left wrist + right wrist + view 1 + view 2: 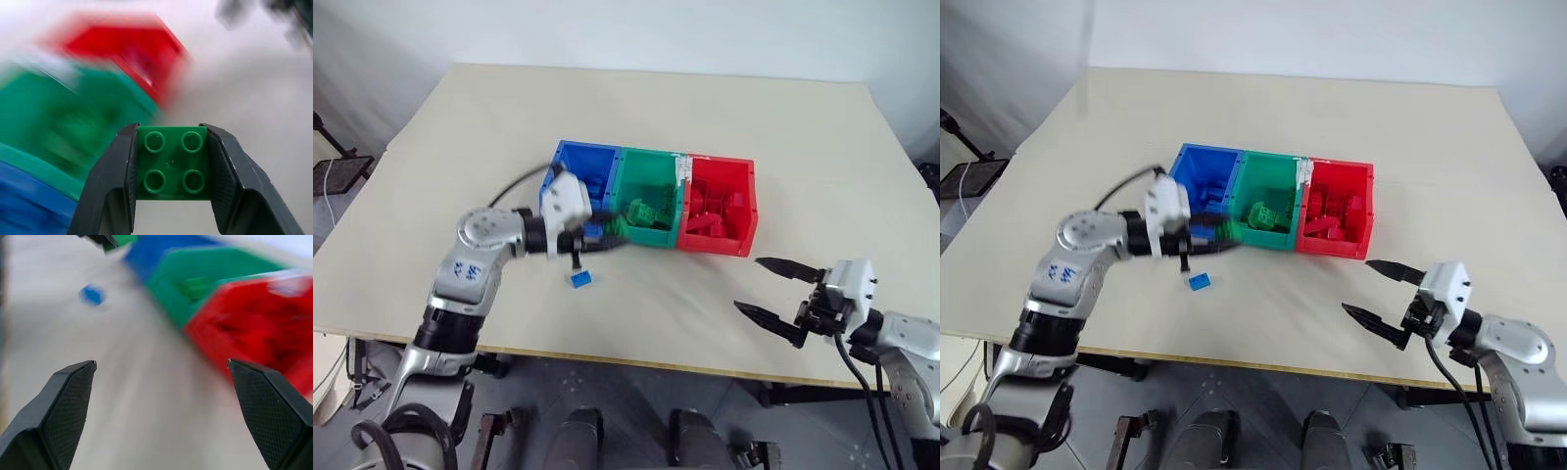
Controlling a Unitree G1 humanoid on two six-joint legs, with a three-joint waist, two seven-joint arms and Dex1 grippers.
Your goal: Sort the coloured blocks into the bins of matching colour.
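Note:
My left gripper (607, 235) is shut on a green studded block (173, 163), held above the table at the near edge of the blue bin (570, 157) and green bin (641, 160). The red bin (749, 201) joins them on the right. A green block (642, 213) lies in the green bin, and red blocks (710, 211) lie in the red one. A small blue block (580, 280) rests on the table just below my left gripper. Near the table's front right edge my right gripper (769, 288) stands open and empty, pointing toward the bins.
The bins stand in the middle of a beige table (656, 108). Its front edge (636, 364) runs close under my right gripper. A black cable (514, 186) loops up from my left arm beside the blue bin.

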